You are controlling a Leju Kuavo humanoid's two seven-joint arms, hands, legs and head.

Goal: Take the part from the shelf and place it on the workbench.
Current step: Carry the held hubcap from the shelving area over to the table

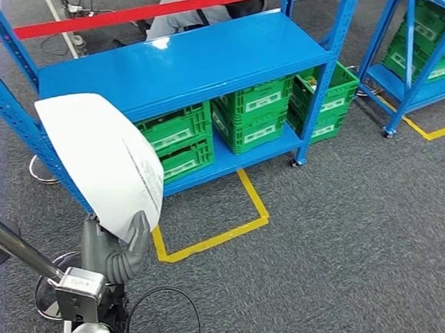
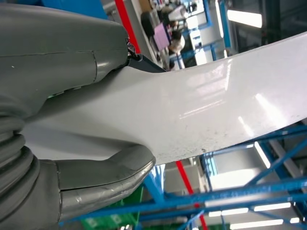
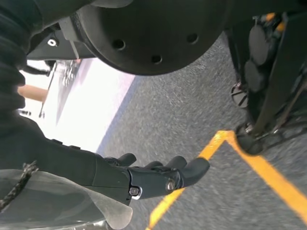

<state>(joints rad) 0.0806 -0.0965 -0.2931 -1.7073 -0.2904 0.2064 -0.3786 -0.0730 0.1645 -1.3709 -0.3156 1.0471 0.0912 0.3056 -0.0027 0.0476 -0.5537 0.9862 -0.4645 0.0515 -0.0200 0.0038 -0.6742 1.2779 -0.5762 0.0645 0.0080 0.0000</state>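
1 curved white glossy panel part [image 1: 100, 157] was gripped by the left hand [image 1: 113, 248], held up before the blue metal shelf [image 1: 183, 61] | right hand [image 3: 155, 177] was hung open, fingers extended, over grey carpet [image 3: 203, 96].

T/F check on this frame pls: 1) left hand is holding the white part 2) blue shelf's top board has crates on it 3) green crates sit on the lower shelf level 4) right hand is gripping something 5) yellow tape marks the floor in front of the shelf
1) True. The left hand grips the white part by its lower edge.
2) False. The top board of the blue shelf carries no crates.
3) True. The green crates sit on the lower level.
4) False. The right hand hangs over the grey carpet, fingers stretched out and holding nothing.
5) True. The yellow tape outlines a box on the carpet before the shelf.
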